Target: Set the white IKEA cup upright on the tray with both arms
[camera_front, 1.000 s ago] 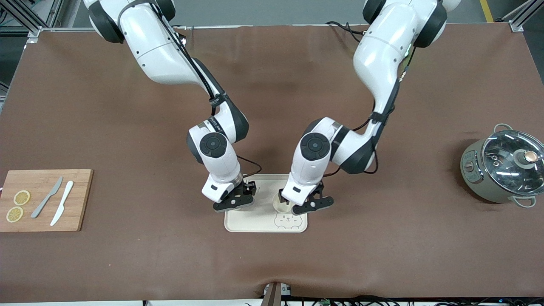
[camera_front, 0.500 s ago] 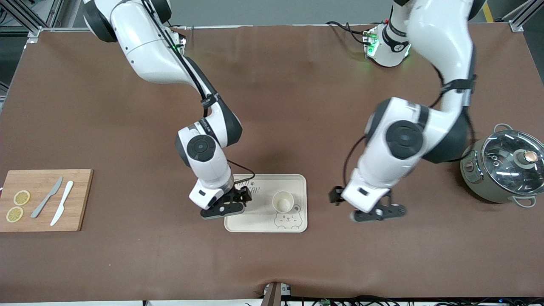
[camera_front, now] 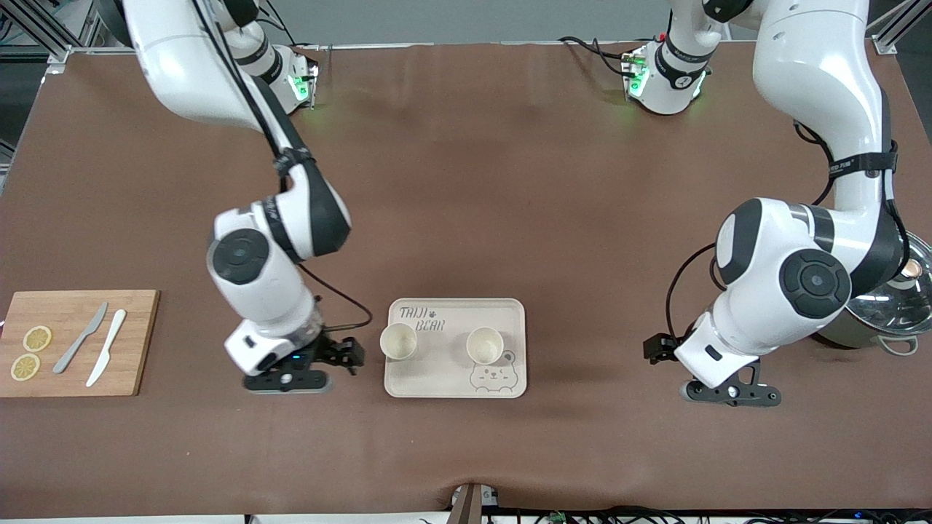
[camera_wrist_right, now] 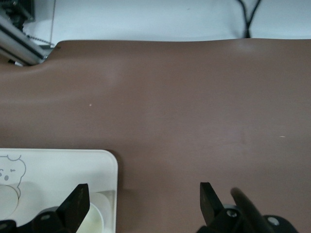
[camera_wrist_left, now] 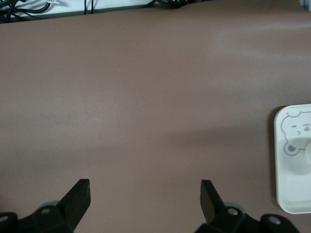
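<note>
The cream tray (camera_front: 451,378) with bear lettering lies near the table's middle. Two white cups stand upright on it, one (camera_front: 399,341) toward the right arm's end and one (camera_front: 485,344) above the bear face. My right gripper (camera_front: 285,381) is open and empty over bare table beside the tray, on the cutting board's side. In the right wrist view the gripper (camera_wrist_right: 141,199) has the tray's corner (camera_wrist_right: 58,170) and a cup (camera_wrist_right: 95,218) by one finger. My left gripper (camera_front: 732,394) is open and empty over bare table between tray and pot. It (camera_wrist_left: 145,194) sees the tray's edge (camera_wrist_left: 291,194).
A wooden cutting board (camera_front: 138,342) with two knives and lemon slices lies at the right arm's end. A grey pot with a glass lid (camera_front: 885,306) stands at the left arm's end, partly hidden by the left arm. Brown mat covers the table.
The left gripper let go of the cup by the bear face and swung out toward the pot. The right gripper drew off toward the cutting board, uncovering the second cup.
</note>
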`<state>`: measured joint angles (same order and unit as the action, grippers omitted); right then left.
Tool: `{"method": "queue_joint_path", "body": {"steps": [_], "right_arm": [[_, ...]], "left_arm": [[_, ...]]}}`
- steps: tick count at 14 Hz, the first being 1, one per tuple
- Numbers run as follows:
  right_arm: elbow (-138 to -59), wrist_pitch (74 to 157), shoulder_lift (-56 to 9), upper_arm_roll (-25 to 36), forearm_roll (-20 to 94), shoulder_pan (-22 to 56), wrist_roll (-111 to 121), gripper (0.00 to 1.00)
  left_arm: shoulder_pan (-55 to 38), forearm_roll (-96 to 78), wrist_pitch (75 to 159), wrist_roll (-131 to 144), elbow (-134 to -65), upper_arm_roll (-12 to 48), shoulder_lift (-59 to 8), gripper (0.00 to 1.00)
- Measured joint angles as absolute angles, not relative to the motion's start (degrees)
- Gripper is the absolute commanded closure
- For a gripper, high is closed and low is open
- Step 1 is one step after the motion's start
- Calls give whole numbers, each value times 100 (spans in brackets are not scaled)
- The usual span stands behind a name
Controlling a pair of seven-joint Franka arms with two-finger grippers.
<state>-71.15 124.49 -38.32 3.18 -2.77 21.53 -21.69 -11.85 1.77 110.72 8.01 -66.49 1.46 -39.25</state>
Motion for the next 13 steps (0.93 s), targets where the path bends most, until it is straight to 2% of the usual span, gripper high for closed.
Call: {"method": "queue_joint_path", "body": {"steps": [4, 6, 9, 13], "right_arm": [[-7116, 11680, -3315, 338, -277, 1682, -2169, 0], [-7118, 11332, -3080, 340, -277, 1437, -2169, 0], [-7158, 10893, -2680, 341, -275, 1115, -2050, 0], [-7403, 10505, -2041, 345, 40, 626, -1630, 0]], "left_arm": [[-1040, 177, 11166, 632, -6742, 143, -3899, 0], [-879, 177, 10997, 409, -6776, 141, -3656, 0], [-584, 177, 10545, 100, -7194, 142, -2873, 0], [-301, -9, 10452, -228, -8435, 148, -1543, 0]]}}
